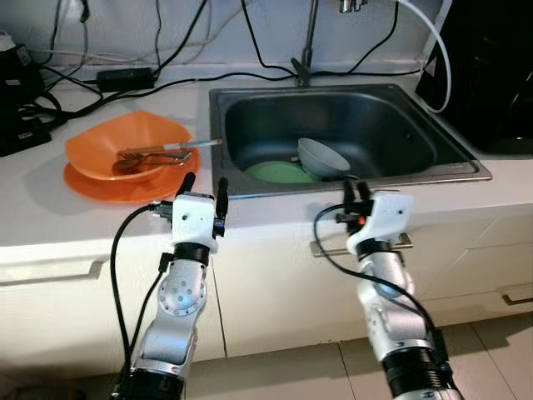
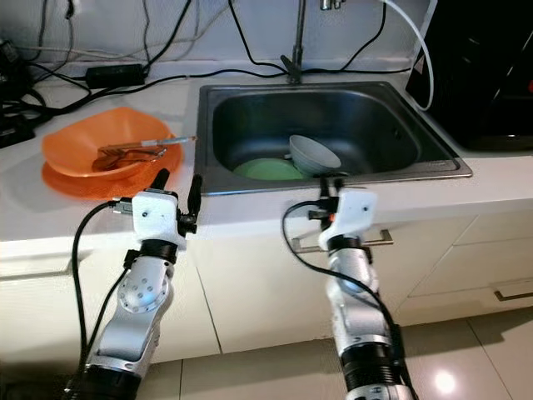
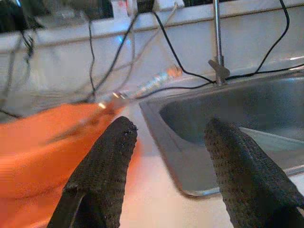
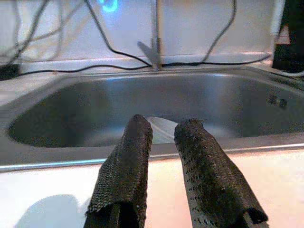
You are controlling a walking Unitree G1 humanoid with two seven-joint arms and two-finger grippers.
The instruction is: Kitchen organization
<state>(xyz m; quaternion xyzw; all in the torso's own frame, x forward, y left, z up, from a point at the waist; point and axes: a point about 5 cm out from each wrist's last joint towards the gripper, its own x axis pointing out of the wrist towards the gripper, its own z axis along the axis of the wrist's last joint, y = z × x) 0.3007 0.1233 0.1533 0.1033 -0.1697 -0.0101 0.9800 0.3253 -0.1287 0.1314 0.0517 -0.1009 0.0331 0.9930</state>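
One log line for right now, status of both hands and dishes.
left hand: open, counter edge by orange bowl | right hand: nearly closed, empty, before sink | grey bowl, green plate: in sink

Both head views are bright and unevenly lit, slightly soft across the white table (image 1: 100, 217) and the stainless steel sink (image 1: 433, 146). A soft sheen lies on the sink's far wall, and a small glare spot sits on the glossy tiled floor (image 2: 441, 382). The black appliance (image 1: 491, 75) at the right edge stays dark, its detail lost. The left wrist view is soft: the orange plastic bowl (image 3: 42, 156) smears, perhaps from motion blur. In the right wrist view a bluish glow (image 4: 108, 4) shows on the wall, and a faint shadow falls on the table.
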